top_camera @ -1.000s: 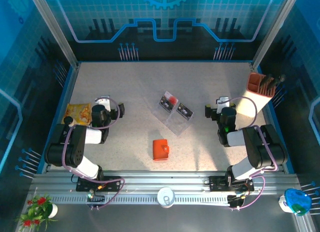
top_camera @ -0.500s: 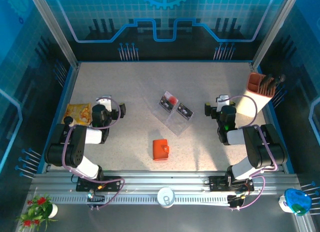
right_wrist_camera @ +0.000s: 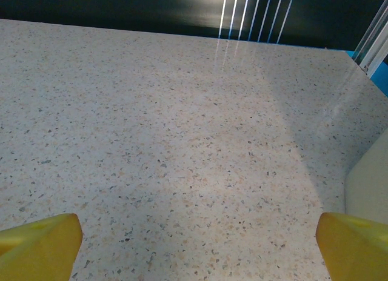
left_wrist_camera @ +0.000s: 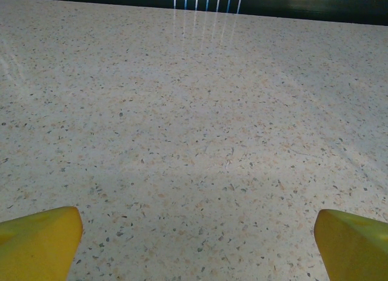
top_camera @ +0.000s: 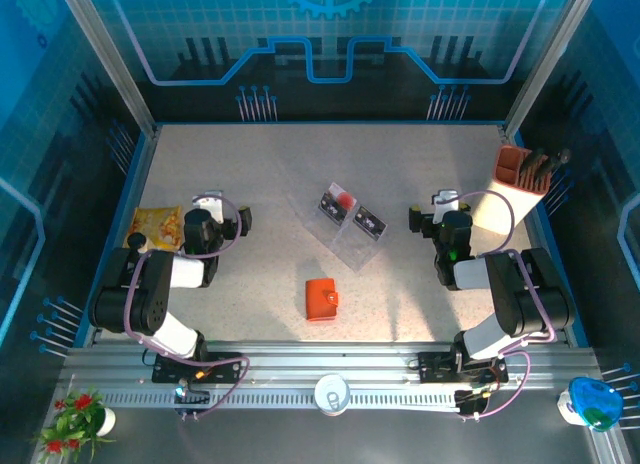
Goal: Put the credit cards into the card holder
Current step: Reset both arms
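Left pincer [left_wrist_camera: 195, 241] spread wide, its yellow fingertips [left_wrist_camera: 39, 240] far apart with nothing between them but bare speckled table [top_camera: 260, 164]. It pinched nothing. Just off its left side lay a yellow snack packet [top_camera: 155, 226]. Out to its right, and back toward the arm bases, the orange-red wallet [top_camera: 321, 298] sat folded shut on the table, apart from both arms.

Over to the right pincer [right_wrist_camera: 197, 244]: the same story, fingers splayed fully and only tabletop in the gap. The wallet lay to its left and nearer the bases. The cards [top_camera: 352, 212] rested in a clear tray [top_camera: 352, 242] between the two pincers, closer to the right one, as two dark patches with a red spot on the farther one. None had reached the wallet. Off the right pincer's right side, a tall orange-and-white box of dark-handled utensils leaned by the table's edge.
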